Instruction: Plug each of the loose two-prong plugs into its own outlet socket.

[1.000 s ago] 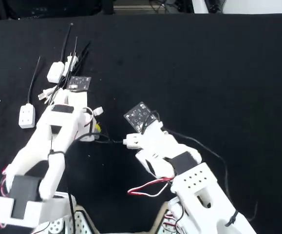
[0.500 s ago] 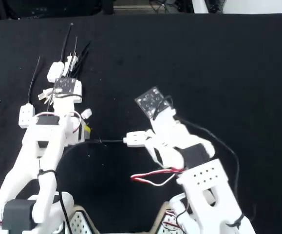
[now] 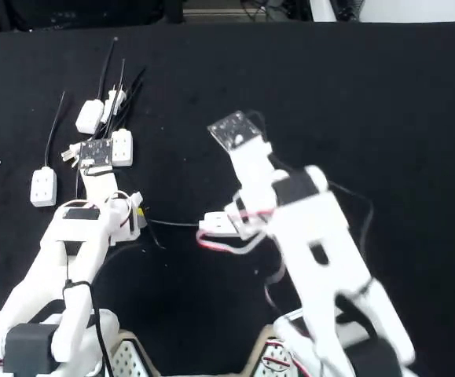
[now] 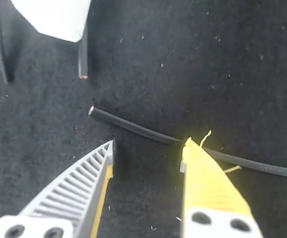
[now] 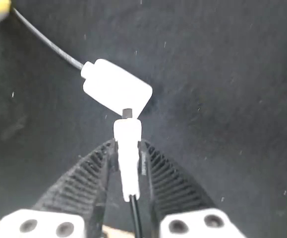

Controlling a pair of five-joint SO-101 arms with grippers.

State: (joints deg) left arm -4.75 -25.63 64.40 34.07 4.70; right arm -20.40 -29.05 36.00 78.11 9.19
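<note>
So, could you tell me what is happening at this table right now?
Two robot arms are working on plugs and sockets. The right gripper has its fingers shut on a white plug, held up in the air above a white socket block on the black table; it isn't plugged in. The left gripper is open, low over a black cable. More white pieces with cables lie to the far left.
</note>
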